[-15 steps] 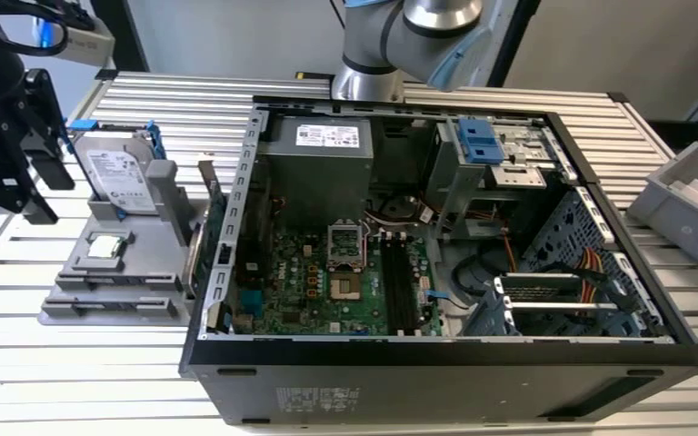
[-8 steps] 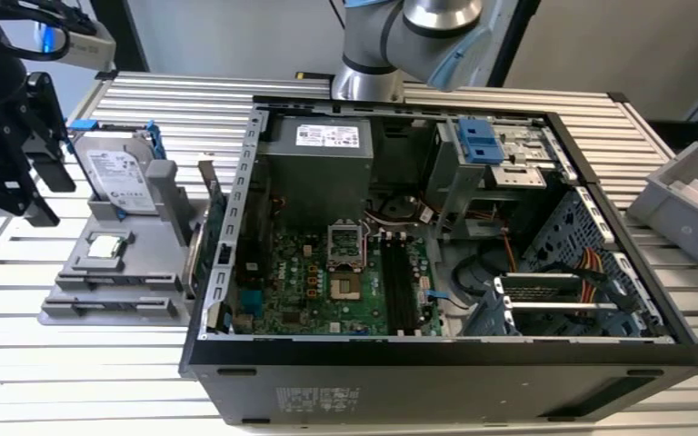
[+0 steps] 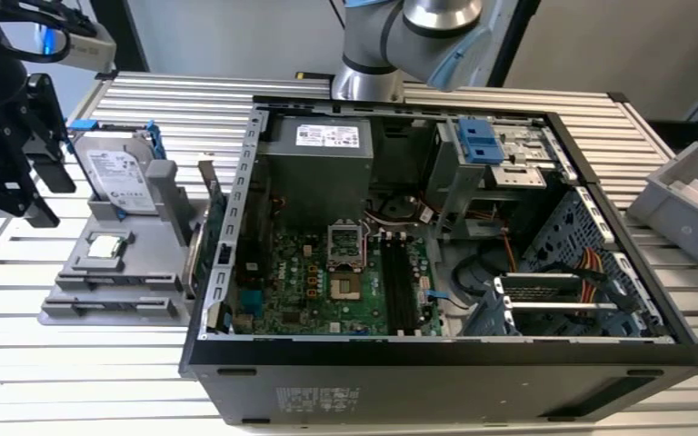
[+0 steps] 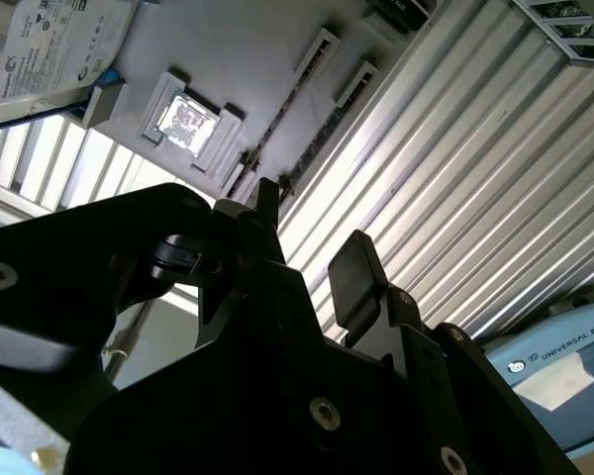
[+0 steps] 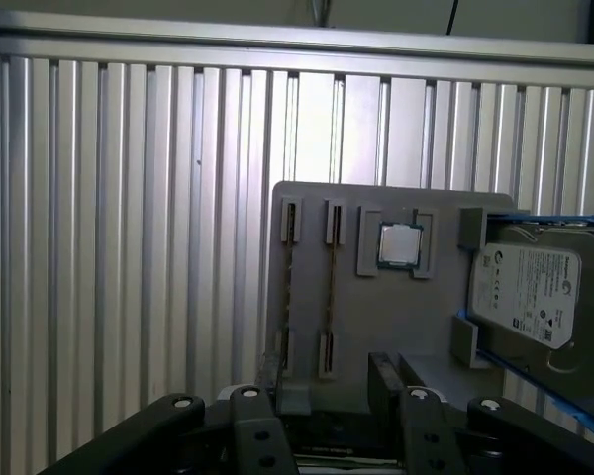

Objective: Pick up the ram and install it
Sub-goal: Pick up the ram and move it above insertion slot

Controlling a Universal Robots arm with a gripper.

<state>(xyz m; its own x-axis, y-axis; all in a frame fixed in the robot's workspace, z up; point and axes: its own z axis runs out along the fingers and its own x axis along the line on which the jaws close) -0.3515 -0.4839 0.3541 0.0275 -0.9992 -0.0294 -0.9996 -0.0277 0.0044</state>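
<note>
We count one claw point(image 5: 322, 396). Its two black fingers are spread apart with nothing between them, and it hangs clear of the grey tray point(image 5: 396, 327). On the tray we make out two thin ram sticks point(image 5: 329, 292), each standing on edge in its own narrow slot. One square silver chip point(image 5: 400, 245) lies in a pocket beside the slots, and one shiny flat drive point(image 5: 535, 297) in a blue frame stands past the chip. The tray is matt and blocky and sits on a ribbed metal worktop point(image 5: 129, 247). Just beside the tray lies one open black case point(image 3: 446, 372) holding a green board point(image 3: 313, 291).
</note>
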